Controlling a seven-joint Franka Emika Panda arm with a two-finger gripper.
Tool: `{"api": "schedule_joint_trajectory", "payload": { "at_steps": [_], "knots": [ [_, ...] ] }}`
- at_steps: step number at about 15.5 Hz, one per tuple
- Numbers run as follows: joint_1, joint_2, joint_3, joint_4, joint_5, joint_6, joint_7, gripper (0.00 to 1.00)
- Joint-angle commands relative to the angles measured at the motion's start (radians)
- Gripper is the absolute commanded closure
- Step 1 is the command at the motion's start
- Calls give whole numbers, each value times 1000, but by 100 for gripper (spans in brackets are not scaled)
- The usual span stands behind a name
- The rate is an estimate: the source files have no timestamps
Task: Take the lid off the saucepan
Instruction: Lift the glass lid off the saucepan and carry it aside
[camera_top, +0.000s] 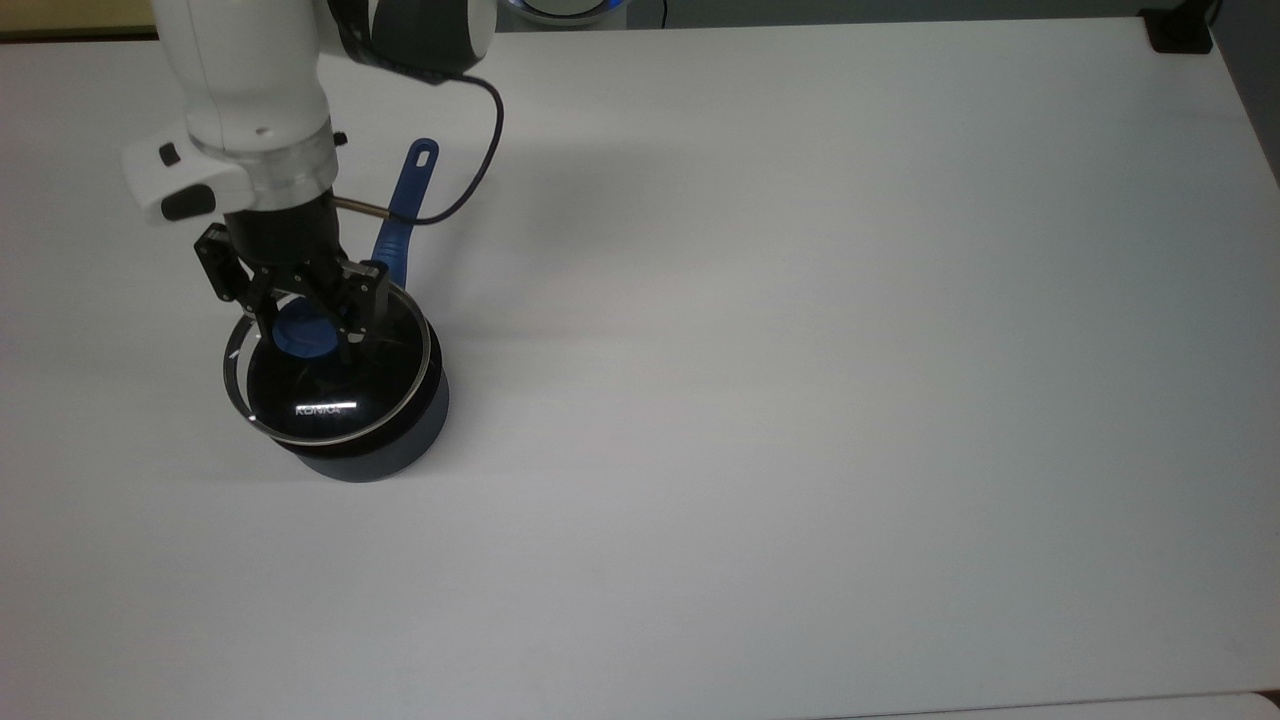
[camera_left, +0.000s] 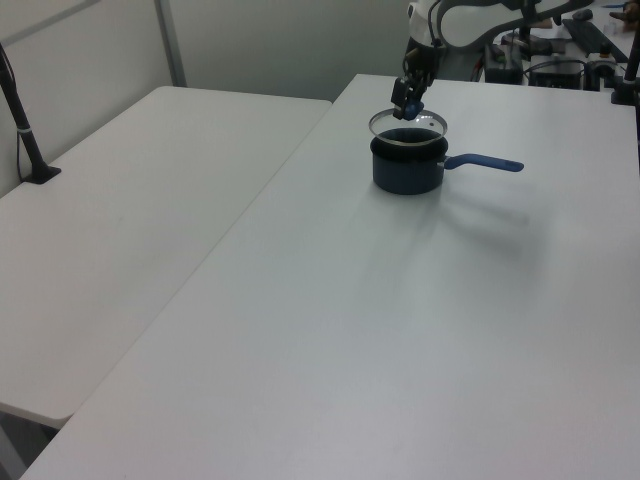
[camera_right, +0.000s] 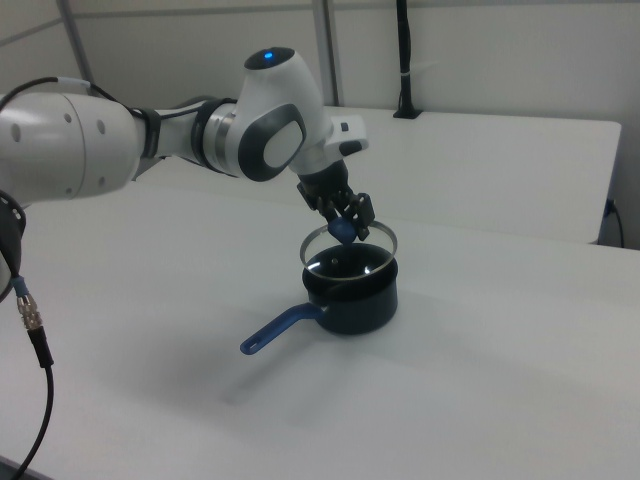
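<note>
The dark navy saucepan (camera_top: 385, 450) (camera_left: 405, 172) (camera_right: 360, 300) stands on the white table, its long blue handle (camera_top: 404, 208) (camera_left: 485, 162) (camera_right: 275, 329) lying flat. The clear glass lid (camera_top: 330, 385) (camera_left: 408, 124) (camera_right: 345, 243) with a metal rim hangs a little above the pot, slightly tilted and shifted toward the top view's left. My gripper (camera_top: 304, 322) (camera_left: 405, 106) (camera_right: 344, 229) is shut on the lid's round blue knob (camera_top: 305, 335) (camera_right: 342, 232), holding the lid in the air. The pot's black inside shows under the raised lid in the left view.
A wide white table (camera_top: 800, 350) stretches to the top view's right of the pot. A second white table (camera_left: 130, 220) adjoins it on the left view's left. A black post (camera_left: 25, 130) stands at that table's far edge. A cable (camera_top: 470, 150) loops from my wrist.
</note>
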Motion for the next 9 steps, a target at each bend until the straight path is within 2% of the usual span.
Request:
{"api": "schedule_joint_trajectory", "payload": {
  "at_steps": [1, 4, 7, 9],
  "knots": [
    [72, -58, -17, -30, 28, -51, -18, 40],
    [147, -96, -19, -46, 28, -112, -16, 40],
    [262, -110, -54, -47, 30, -164, 8, 40],
    [310, -112, -57, -53, 30, -171, 40, 40]
  ]
}}
